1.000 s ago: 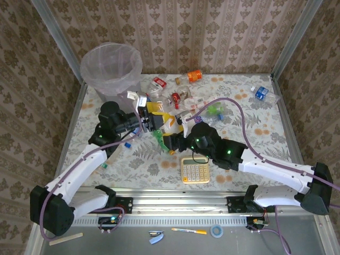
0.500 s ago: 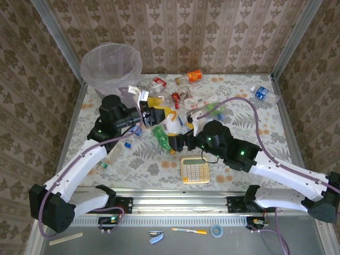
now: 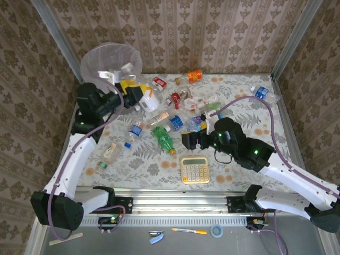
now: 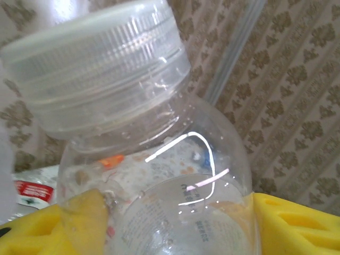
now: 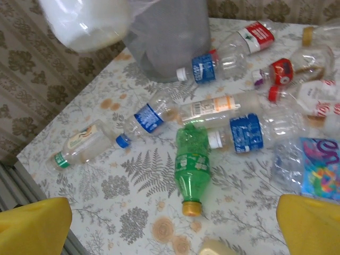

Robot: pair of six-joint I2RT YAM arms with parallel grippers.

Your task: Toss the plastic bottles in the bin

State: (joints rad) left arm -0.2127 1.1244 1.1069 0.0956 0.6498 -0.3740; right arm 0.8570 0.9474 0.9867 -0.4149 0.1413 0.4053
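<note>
Okay, we anchor on the bin (image 3: 106, 58). Left gripper (image 3: 141, 98) hangs just beside its rim, clamped on a clear white-capped bottle (image 4: 159, 175): carry-to-drop step, we judge. Next it must get over the bin's mouth, then let go. Right gripper (image 3: 186, 141) hovers well away from the bin, jaws spread, empty, near a green bottle (image 5: 192, 164) lying loose.

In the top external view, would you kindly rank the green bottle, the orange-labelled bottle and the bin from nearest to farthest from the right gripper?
1. The green bottle, just left of the right gripper.
2. The orange-labelled bottle, far side, near the middle.
3. The bin, in the far-left corner.
</note>
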